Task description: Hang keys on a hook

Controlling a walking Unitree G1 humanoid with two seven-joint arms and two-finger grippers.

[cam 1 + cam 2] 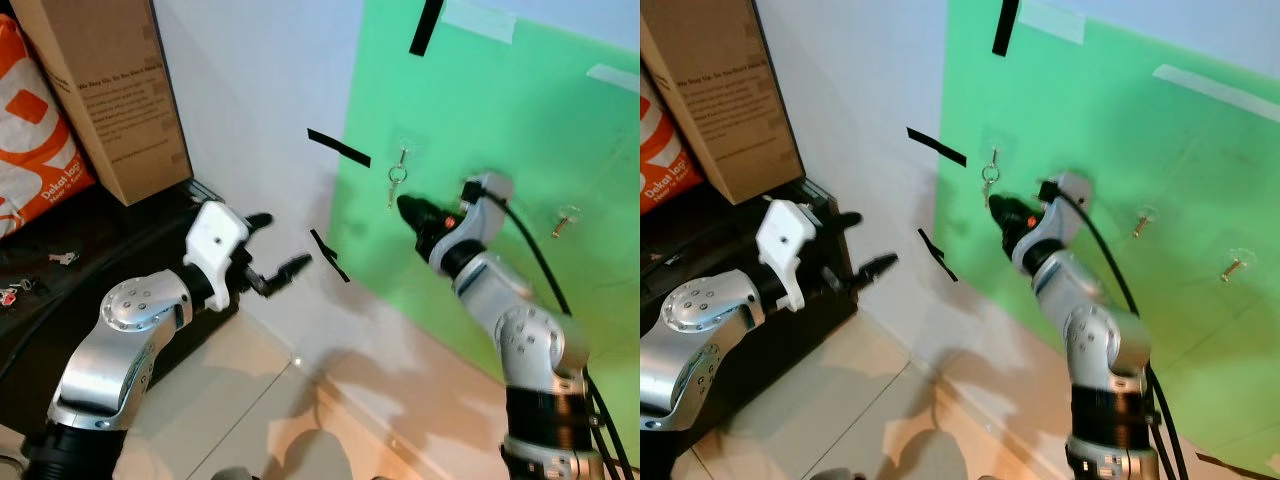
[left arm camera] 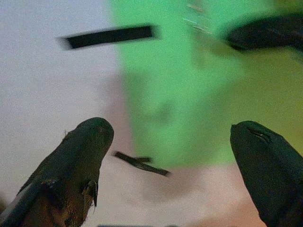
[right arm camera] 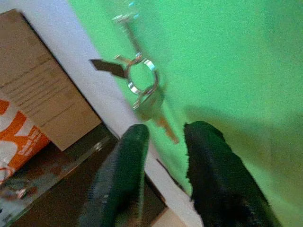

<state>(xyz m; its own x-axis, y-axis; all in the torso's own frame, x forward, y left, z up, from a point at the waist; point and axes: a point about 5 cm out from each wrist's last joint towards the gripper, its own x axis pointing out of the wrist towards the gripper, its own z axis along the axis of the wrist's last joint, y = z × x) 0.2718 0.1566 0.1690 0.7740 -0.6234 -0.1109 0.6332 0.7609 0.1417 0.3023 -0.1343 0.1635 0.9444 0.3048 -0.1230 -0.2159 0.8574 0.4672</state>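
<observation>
Up front, the left eye view shows a green board (image 1: 500,150) fixed to a white wall (image 1: 260,90), with the keys (image 1: 396,180) hanging by their ring from a hook (image 1: 402,152) near the board's left edge. The right gripper (image 1: 408,208) sits just below and beside the keys, its black fingers pointing at them, released from them. The left gripper (image 1: 275,250) is held out before the white wall, well apart from the keys, fingers spread and empty. A cardboard box (image 1: 105,90) and an orange bag (image 1: 30,140) stand on a dark cabinet (image 1: 60,250) at the left, and strips of black tape (image 1: 338,147) mark the wall. Another hook (image 1: 566,220) sits farther right on the board. The left wrist view looks between two parted fingertips (image 2: 87,142) at the wall and the board's edge, blurred. The right wrist view shows the key ring (image 3: 142,78) on its hook (image 3: 124,20), the key blade hanging just above the gap between the two slightly parted fingers (image 3: 125,161), which grip nothing.
</observation>
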